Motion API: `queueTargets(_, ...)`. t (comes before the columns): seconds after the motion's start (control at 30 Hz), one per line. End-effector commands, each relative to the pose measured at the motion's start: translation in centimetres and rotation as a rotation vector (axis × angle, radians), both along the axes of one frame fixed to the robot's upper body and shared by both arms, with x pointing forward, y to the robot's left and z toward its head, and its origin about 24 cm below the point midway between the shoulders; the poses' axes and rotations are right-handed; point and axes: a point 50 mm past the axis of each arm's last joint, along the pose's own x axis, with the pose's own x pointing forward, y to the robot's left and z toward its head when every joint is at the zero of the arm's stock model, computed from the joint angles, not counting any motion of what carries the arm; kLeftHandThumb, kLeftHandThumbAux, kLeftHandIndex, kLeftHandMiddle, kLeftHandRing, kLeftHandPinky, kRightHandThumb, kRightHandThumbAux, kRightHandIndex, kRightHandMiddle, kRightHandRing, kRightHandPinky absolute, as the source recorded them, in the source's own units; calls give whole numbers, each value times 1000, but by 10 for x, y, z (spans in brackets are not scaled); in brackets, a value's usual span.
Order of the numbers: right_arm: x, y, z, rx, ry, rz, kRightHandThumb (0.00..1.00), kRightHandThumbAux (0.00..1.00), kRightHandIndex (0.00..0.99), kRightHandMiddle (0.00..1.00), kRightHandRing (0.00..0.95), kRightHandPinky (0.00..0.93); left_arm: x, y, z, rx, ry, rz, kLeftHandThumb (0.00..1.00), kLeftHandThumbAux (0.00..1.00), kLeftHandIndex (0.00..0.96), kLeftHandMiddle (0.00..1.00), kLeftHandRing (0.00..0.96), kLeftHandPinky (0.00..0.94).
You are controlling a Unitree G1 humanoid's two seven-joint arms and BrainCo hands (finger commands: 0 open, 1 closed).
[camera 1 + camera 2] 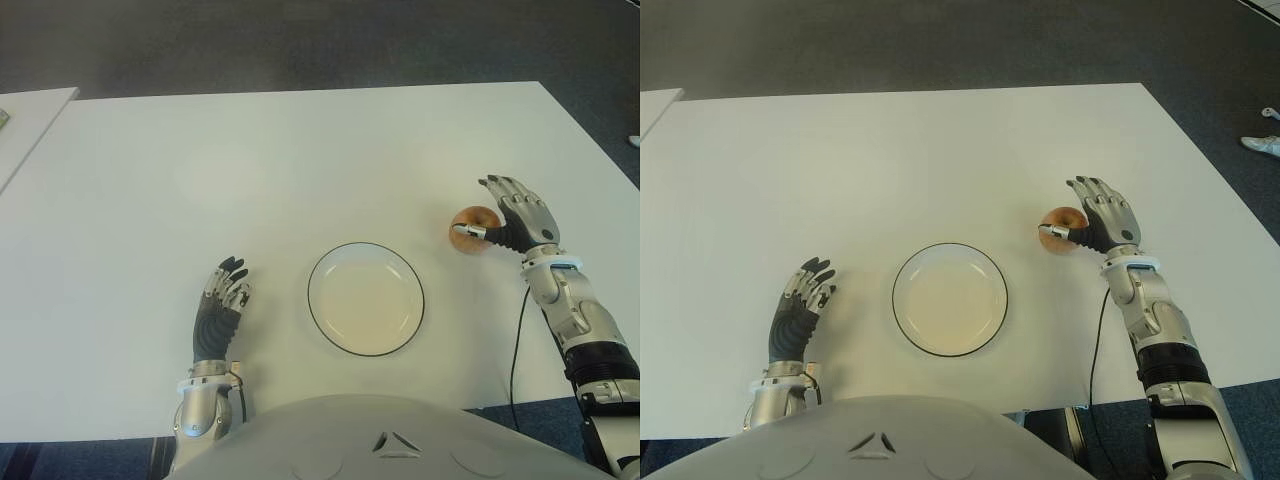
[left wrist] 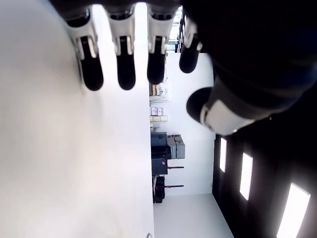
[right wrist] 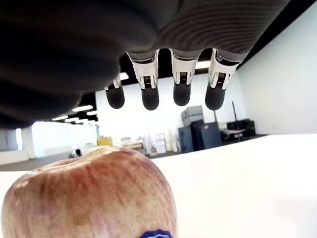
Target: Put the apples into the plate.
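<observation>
A broad white surface [image 1: 300, 150] stands on dark grey carpet [image 1: 300, 40]; a round white black-rimmed plate [image 1: 366, 299] sits near its front edge; the right hand [image 1: 512, 222], fingers spread, is open beside a reddish-yellow apple [image 1: 470, 231] toward the right edge, not yet grasping it; the left hand [image 1: 222, 305], fingers relaxed, holds nothing near the front edge.

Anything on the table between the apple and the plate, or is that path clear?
Clear: both eye views show only bare white table between the reddish apple, beside the open right hand, and the dark-rimmed white round plate.
</observation>
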Motion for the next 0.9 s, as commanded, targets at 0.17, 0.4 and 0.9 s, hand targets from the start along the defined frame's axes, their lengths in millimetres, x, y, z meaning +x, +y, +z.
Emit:
queueTargets(0.17,-8,3,-13,33,37,-8,221,251,0,20,0,1,0,1,0,8,16,-15,210,634,144,176,199,228)
queueTargets(0.4,-11,8,-20,54,64,3,220,256,0,22,0,0,1,0,1,9,18,-12,206,640,153,170,190,216)
queueTargets(0.9,-11,13,-33,84,91,6,201,285,0,28,4,14,0,-2,5,4,14,-16,216,627,148,183,202,246)
